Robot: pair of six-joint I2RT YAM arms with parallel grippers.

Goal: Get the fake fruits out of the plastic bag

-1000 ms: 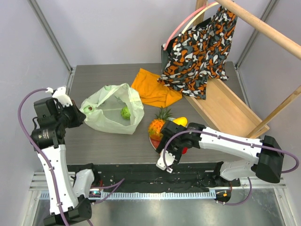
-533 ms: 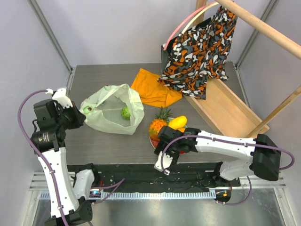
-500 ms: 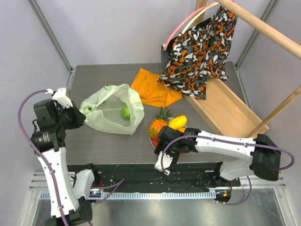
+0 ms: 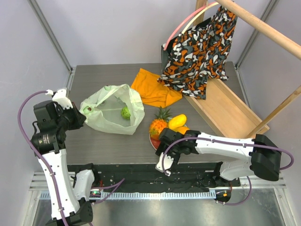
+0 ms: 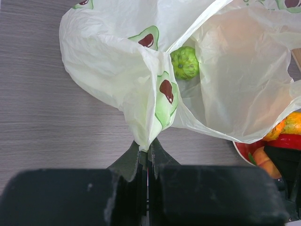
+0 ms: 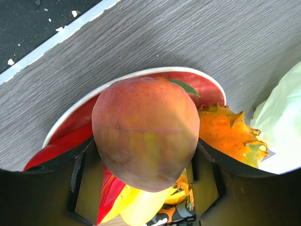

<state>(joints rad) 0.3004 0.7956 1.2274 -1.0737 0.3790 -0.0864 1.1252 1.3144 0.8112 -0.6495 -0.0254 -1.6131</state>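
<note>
One green round fruit [image 4: 125, 112] lying inside plastic bag [image 4: 106, 120], toward its 3 o'clock side in top view. Bag mouth gaping, bag slumped on table [image 4: 108, 146], at 9 o'clock from red floral plate [image 6: 155, 71]. Left gripper [image 4: 79, 117] at bag's 9 o'clock edge, jaws together, pinched on a gathered fold of the film. Fold drawn into a peak between fingers [image 5: 128, 164] in wrist view. Right gripper [image 6: 146, 157] low over plate, jaws clamped on peach [image 6: 146, 122] from its 3 and 9 o'clock sides. Contact between peach and plate: cannot tell. Already on plate: pineapple [image 4: 158, 124] at 11 o'clock, mango [image 4: 177, 121] at 1 o'clock, red pepper [image 6: 109, 195] beneath the peach. Orange cloth [image 4: 153, 92] at 1 o'clock from plastic bag, touching its edge but not plate. Patterned fabric bag [image 4: 202, 52] hanging at table's 1 o'clock corner.
</note>
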